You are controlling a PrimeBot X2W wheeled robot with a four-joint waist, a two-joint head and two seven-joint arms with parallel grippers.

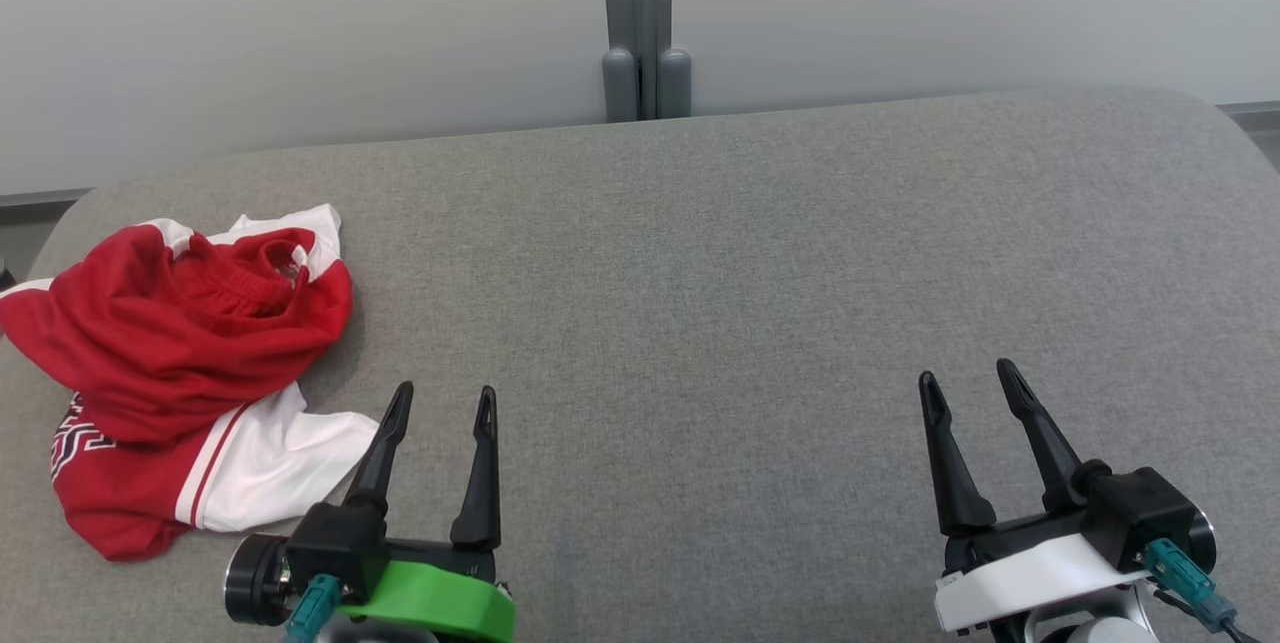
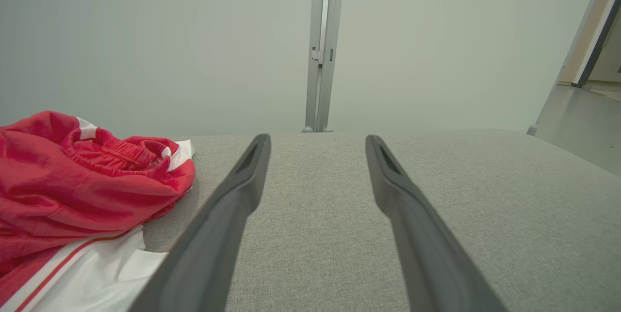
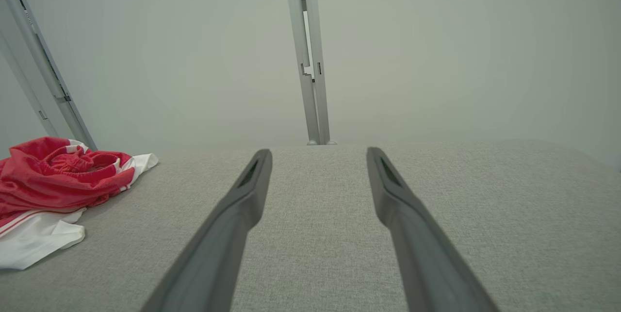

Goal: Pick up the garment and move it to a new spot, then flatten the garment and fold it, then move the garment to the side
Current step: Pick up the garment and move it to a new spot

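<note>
Nearest the head camera, the left gripper (image 1: 445,391) hangs over the counter's (image 1: 700,273) near edge, toward its left end, with its two dark fingers spread wide and nothing between them. Over the same near edge, toward the counter's right end, the right gripper (image 1: 967,372) is just as wide open and has hold of nothing. Both point toward the counter's far edge.

On the counter's left end lies the garment (image 1: 170,343), a crumpled red and white heap with a white panel spread out at its near side. It touches neither gripper, though the white panel lies just beside the left one.

In the left wrist view the left gripper (image 2: 316,139) frames bare grey fabric, with the garment (image 2: 73,181) beside it. A grey post (image 1: 645,23) stands behind the middle of the counter's far edge.
</note>
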